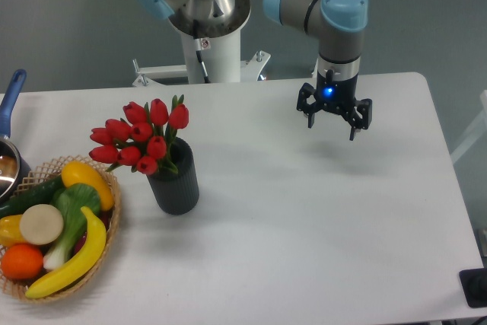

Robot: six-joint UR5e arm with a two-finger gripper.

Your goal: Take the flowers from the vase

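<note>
The red flowers (141,138) stand in the dark vase (175,180) on the left part of the white table (319,211). They lean a little to the left, toward the basket (106,188) full of fruit and vegetables just beside the vase. The gripper (334,121) hangs over the table well apart from the flowers, on the right side. Its fingers are spread wide and hold nothing. The picking up has not started yet. The arm will have to go across to the flowers, and a few things could go wrong. If the fingers bump the vase, it may tip over, since it is tall and thin. If the fingers close on the soft red buds and not the stems, the bunch may slip out. The vase may also lift up with the stems if they stick.
</note>
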